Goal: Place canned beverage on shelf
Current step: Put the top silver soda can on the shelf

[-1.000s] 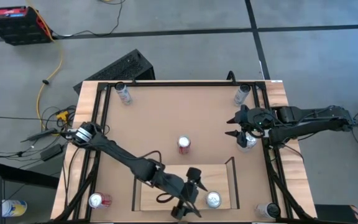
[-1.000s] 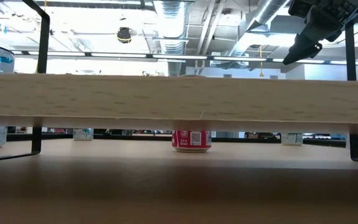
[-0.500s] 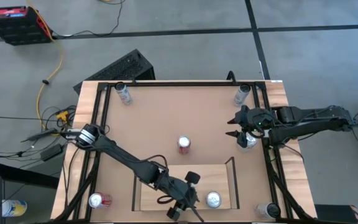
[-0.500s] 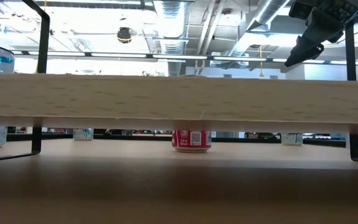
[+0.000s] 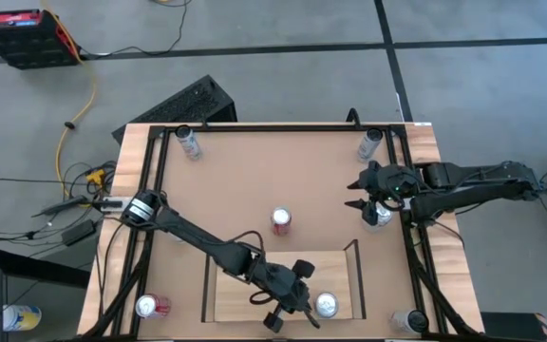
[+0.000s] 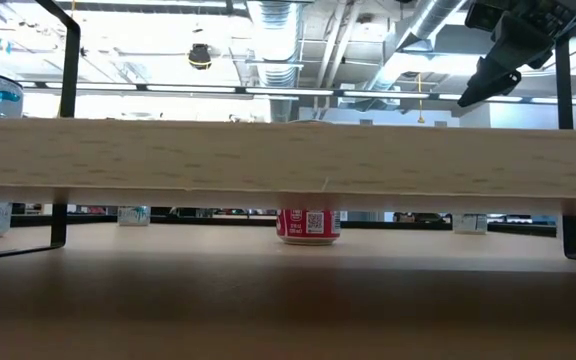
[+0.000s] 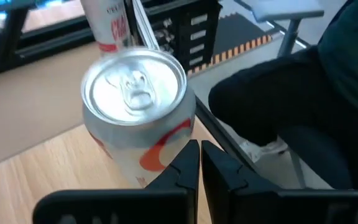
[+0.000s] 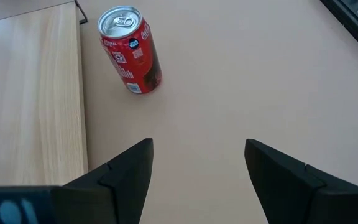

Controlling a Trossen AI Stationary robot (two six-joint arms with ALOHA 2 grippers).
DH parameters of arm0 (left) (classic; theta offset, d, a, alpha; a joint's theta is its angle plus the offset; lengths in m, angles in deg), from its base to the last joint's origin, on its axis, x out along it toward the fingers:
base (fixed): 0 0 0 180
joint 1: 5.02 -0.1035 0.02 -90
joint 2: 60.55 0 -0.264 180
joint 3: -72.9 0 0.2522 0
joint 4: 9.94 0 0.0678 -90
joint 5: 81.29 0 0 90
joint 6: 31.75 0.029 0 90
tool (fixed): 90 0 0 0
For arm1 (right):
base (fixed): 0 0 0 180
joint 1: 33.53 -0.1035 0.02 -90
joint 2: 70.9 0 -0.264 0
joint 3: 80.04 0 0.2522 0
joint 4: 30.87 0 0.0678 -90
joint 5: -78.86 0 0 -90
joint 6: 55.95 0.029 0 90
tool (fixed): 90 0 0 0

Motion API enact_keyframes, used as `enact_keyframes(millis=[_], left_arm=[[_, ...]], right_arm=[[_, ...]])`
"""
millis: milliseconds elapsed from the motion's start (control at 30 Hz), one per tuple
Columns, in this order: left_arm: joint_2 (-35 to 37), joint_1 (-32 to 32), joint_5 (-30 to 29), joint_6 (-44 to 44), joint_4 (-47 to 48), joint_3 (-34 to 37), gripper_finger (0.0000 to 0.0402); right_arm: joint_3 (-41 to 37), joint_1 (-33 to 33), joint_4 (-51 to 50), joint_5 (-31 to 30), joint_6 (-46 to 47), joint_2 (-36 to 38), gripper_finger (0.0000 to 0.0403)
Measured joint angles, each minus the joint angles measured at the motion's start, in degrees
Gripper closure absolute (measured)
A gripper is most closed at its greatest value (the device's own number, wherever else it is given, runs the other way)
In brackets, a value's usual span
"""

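Over the pale wood shelf (image 5: 245, 296) at the desk's (image 5: 254, 171) near edge, the left tool (image 5: 292, 306) sits with its fingers (image 7: 191, 168) pressed together and empty, just beside a silver-topped can (image 5: 326, 304) standing upright on the shelf. A red can (image 5: 281, 220) stands upright on the desk beyond the shelf, near the middle. Toward the right edge, the right tool (image 5: 359, 195) hovers with its fingers spread wide, gripping nothing.
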Motion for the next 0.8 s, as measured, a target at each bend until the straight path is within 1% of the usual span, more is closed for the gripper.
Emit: enact_keyframes(millis=[800], left_arm=[[-0.02, -0.09, 0.08, 3.53, -2.88, 0.00, 0.0402]], right_arm=[[0.00, 0.00, -0.14, 0.00, -0.02, 0.00, 0.0124]])
